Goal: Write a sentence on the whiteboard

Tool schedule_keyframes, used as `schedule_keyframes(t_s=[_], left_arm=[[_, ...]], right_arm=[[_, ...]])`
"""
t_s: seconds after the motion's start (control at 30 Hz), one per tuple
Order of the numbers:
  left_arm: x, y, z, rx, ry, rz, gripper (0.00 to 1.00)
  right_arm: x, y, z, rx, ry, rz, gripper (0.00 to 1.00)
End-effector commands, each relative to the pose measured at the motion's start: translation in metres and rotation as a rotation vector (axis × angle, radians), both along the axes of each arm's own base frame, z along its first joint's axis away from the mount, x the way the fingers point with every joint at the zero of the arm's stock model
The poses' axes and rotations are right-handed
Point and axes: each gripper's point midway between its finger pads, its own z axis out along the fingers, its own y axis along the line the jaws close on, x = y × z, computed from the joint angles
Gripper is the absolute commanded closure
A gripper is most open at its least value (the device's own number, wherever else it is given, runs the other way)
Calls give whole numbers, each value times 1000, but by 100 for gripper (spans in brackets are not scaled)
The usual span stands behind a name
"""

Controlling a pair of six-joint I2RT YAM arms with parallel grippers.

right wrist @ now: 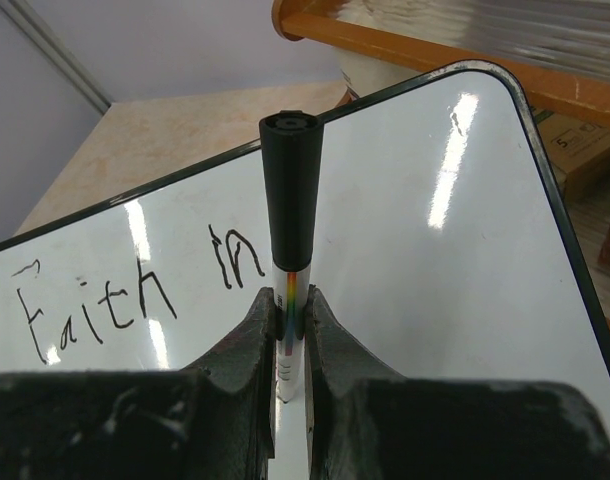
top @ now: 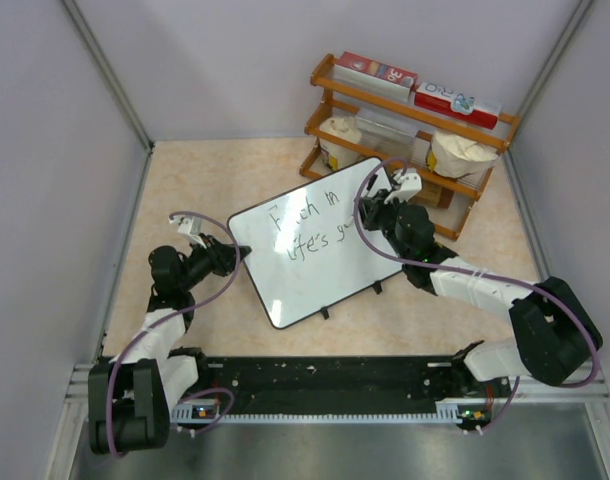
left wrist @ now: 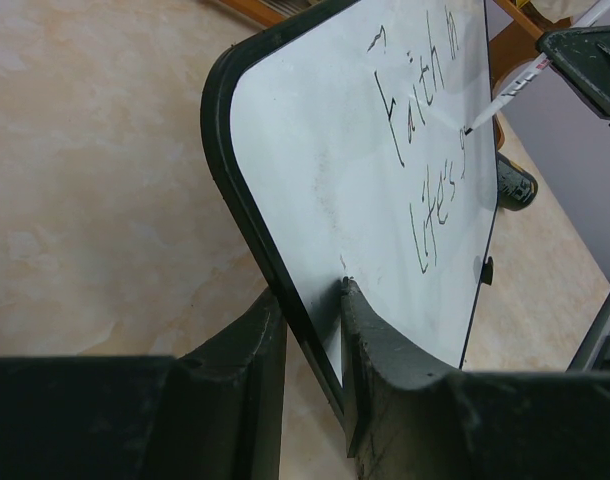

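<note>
The whiteboard (top: 285,285) lies tilted in the middle of the table, its left edge raised. My left gripper (top: 230,256) is shut on its black rim at the left edge; in the left wrist view its fingers (left wrist: 380,340) pinch the board (left wrist: 315,180). The sentence (top: 310,232) reads "Faith in" over "Life's g" with the last word unfinished. It also shows in the left wrist view (left wrist: 425,140). My right gripper (top: 390,215) is shut on a white marker (right wrist: 290,210) with a black end, held upright over the board (right wrist: 435,280), its tip (left wrist: 470,128) at the second line.
A wooden shelf (top: 405,130) with boxes and white bowls stands at the back right, close behind the right gripper. Two small dark pieces sit at the board's near edge. A cardboard box (right wrist: 585,150) sits under the shelf. Grey walls enclose the table.
</note>
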Motion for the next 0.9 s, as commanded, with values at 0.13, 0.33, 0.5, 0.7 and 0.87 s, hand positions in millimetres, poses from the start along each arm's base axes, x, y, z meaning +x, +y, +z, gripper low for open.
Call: schedule_keyframes(t_s=[0.13, 0.33, 0.5, 0.7, 0.87], left_arm=[[4, 4, -8, 64, -22, 8, 100], [4, 4, -7, 64, -25, 7, 100], [4, 4, -8, 63, -22, 4, 100], [4, 4, -8, 64, -23, 8, 100], [4, 4, -8, 64, -22, 7, 100]], right_arm=[[7, -15, 4, -15, -5, -55, 100], [12, -7, 18, 6, -27, -31, 100], [15, -4, 24, 16, -36, -23, 100], [15, -1, 25, 21, -37, -11, 100], [13, 4, 20, 25, -24, 14, 100]])
